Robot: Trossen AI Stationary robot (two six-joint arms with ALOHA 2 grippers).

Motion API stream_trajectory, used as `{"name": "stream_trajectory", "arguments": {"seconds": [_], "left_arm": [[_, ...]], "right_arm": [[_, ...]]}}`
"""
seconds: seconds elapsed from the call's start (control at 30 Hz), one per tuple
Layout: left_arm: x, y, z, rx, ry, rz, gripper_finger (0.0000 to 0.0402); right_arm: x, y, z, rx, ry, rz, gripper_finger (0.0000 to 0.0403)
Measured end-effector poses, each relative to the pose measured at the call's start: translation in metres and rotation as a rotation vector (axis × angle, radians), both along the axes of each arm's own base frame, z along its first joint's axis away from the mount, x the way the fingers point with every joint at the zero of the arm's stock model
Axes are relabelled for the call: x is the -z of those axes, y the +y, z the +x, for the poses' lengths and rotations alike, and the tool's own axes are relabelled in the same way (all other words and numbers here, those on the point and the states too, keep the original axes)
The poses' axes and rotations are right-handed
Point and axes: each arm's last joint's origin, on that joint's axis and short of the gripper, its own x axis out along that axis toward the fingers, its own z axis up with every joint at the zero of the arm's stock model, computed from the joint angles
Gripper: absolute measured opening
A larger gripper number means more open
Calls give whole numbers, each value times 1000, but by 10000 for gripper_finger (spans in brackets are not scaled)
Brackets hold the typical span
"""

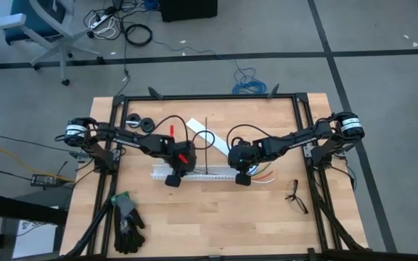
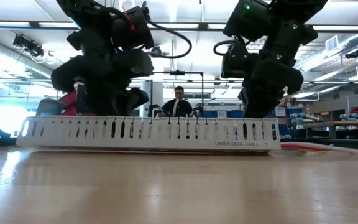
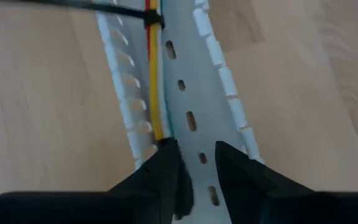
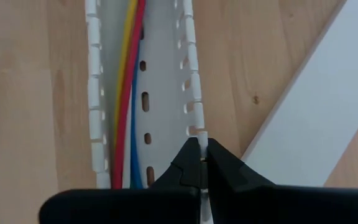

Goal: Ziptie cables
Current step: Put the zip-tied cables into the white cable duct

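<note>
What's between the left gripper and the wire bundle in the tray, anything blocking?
Nothing visible. In the left wrist view the left gripper sits inside the white slotted tray, fingers slightly apart, with the cables running along the tray wall right up to one fingertip. The black ziptie crosses the bundle farther along, past the fingers.

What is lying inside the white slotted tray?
Coloured cables run along the tray, a black ziptie crossing them. The fingers hide the near end.

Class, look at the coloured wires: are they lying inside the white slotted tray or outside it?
Inside. In both wrist views the wires run along the floor of the white slotted tray, between its toothed walls; a black ziptie crosses them.
</note>
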Motion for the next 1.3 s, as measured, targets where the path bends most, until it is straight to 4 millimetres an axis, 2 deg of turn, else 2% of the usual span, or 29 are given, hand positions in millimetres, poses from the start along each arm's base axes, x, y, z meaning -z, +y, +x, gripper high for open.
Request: {"name": "stream_trajectory", "arguments": {"seconds": [0.27, 0.6, 0.93, 1.03, 1.23, 1.3], "left_arm": [[-7, 2, 9, 17, -89, 59, 121], [-2, 1, 4, 43, -25, 74, 121], [17, 4, 6, 42, 62, 148, 119], [17, 4, 6, 33, 69, 170, 102], [15, 1, 6, 38, 85, 182, 21], [15, 1, 5, 31, 98, 180, 7]], "right_arm": [[0, 1, 1, -5, -6, 8, 2], [0, 2, 1, -10, -10, 8, 2], [0, 2, 2, -9, -21, 9, 2], [-1, 2, 2, -9, -22, 8, 2], [-1, 2, 2, -9, -27, 8, 2], [-1, 2, 3, -3, -29, -2, 2]]}}
